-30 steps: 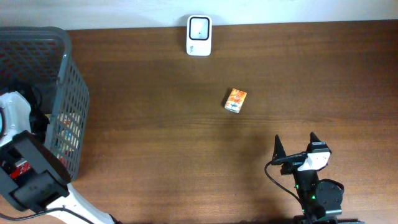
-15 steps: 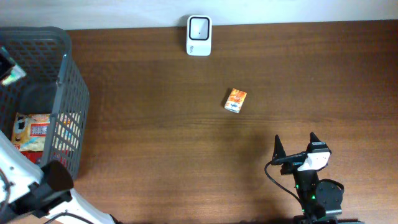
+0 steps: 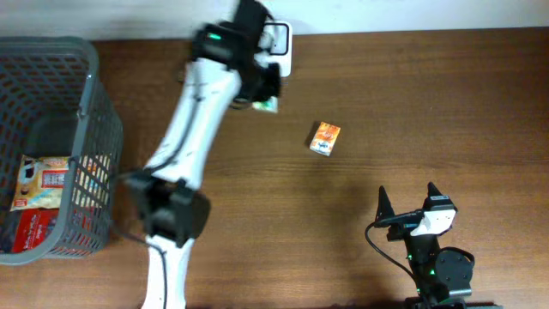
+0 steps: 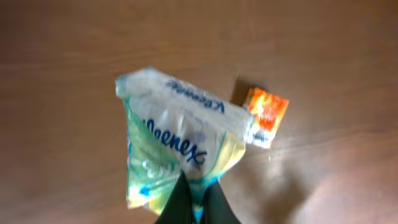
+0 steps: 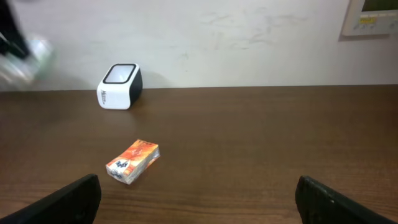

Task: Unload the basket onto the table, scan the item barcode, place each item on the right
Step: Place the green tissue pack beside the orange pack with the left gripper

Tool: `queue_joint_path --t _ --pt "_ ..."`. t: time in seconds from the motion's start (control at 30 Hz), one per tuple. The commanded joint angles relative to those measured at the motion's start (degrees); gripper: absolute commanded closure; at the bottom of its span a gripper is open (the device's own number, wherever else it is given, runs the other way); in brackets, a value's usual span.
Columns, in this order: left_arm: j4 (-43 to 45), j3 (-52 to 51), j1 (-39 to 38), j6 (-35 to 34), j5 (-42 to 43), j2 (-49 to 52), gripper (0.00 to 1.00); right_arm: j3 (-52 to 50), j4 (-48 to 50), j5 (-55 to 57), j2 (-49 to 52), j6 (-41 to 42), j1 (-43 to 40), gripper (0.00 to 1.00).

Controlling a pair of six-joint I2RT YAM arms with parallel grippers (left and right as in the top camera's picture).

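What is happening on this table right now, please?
The left gripper is shut on a Kleenex tissue pack and holds it above the table, close to the white scanner at the far edge. A small orange box lies on the wood nearby, untouched. The right gripper is open and holds nothing. Some packages lie in the grey basket.

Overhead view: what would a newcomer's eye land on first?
The left arm's long white reach across the table, its left gripper shut on a Kleenex tissue pack right beside the white scanner at the far edge. Next, the small orange box lying alone mid-table, and the grey basket at the left holding more packets.
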Motion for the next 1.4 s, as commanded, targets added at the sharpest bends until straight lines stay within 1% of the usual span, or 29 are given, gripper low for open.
queue_joint_path --t 0.0,0.03,0.1,0.17,0.27,0.33,0.4,0.47,0.5,0.53,0.6,0.7,0.77,0.83,0.9,0.97,1.03,1.07,1.1,1.27,1.37 --pt "6.71 -2.82 -5.49 -4.13 -0.46 6.21 1.00 -0.42 -0.20 -0.13 -0.31 0.61 -0.28 0.01" --pt "9.62 -2.82 -7.32 -4.15 -0.90 9.57 1.00 -0.42 -0.20 -0.13 -0.31 0.61 -0.28 0.01" --pt "12.11 -2.82 -8.79 -5.31 -2.01 13.18 1.00 -0.42 -0.20 -0.13 -0.31 0.61 -0.28 0.01" --pt "11.85 -2.82 -9.46 -8.46 -2.97 16.04 1.00 -0.42 -0.20 -0.13 -0.31 0.61 -0.28 0.01" --pt "11.15 -2.82 -9.46 -9.16 -3.45 17.73 1.00 -0.42 -0.20 -0.13 -0.31 0.61 -0.28 0.01" --pt "8.33 -2.82 -9.46 -12.68 -3.80 17.97 1.00 -0.42 -0.17 -0.13 -0.31 0.61 -0.28 0.02" --pt "6.99 -2.82 -9.49 -13.33 1.57 17.97 0.98 -0.42 -0.20 -0.13 -0.31 0.61 -0.28 0.01" --pt "7.10 -2.82 -9.73 -13.33 9.33 17.97 0.97 -0.42 -0.20 -0.13 -0.31 0.61 -0.28 0.01" --pt "7.65 -2.80 -9.73 -13.35 11.67 17.97 0.93 -0.42 -0.20 -0.13 -0.31 0.63 -0.28 0.01" --pt "8.35 -2.78 -9.73 -13.35 12.17 17.97 0.86 -0.42 -0.20 -0.13 -0.31 0.61 -0.28 0.01" --pt "9.25 -2.32 -9.70 -13.31 14.69 17.97 0.77 -0.42 -0.20 -0.13 -0.31 0.61 -0.28 0.01" --pt "8.39 1.46 -7.67 -12.59 14.21 17.97 0.52 -0.42 -0.20 -0.13 -0.31 0.61 -0.28 0.01" --pt "5.57 4.42 -5.09 -12.59 14.21 17.97 0.46 -0.42 -0.17 -0.13 -0.31 0.61 -0.28 0.01" --pt "1.62 7.96 -2.84 -11.02 14.23 17.92 0.46 -0.42 -0.20 -0.13 -0.31 0.61 -0.28 0.01" --pt "-5.42 15.34 0.50 -9.92 14.27 17.90 0.46 -0.42 -0.20 -0.13 -0.31 0.61 -0.28 0.01" --pt "-11.85 25.42 4.04 -6.54 14.45 17.90 0.48 -0.42 -0.20 -0.13 -0.31 0.61 -0.28 0.01" --pt "-19.10 40.37 7.74 -3.96 14.43 17.90 0.46 -0.42 -0.20 -0.13 -0.31 0.61 -0.28 0.01" --pt "-19.15 41.86 9.03 -3.08 14.62 16.06 0.44 -0.42 -0.20 -0.13 -0.31 0.61 -0.28 0.01" --pt "-19.17 41.90 10.27 -2.78 13.97 14.27 0.45 -0.42 -0.20 -0.13 -0.31 0.61 -0.28 0.01" --pt "-19.32 41.92 22.71 -2.14 12.96 2.47 0.45 -0.42 -0.20 -0.13 -0.31 0.61 -0.28 0.01" --pt "-19.32 41.90 31.12 3.02 12.96 -5.05 0.42 -0.42 -0.20 -0.13 -0.31 0.61 -0.28 0.01"
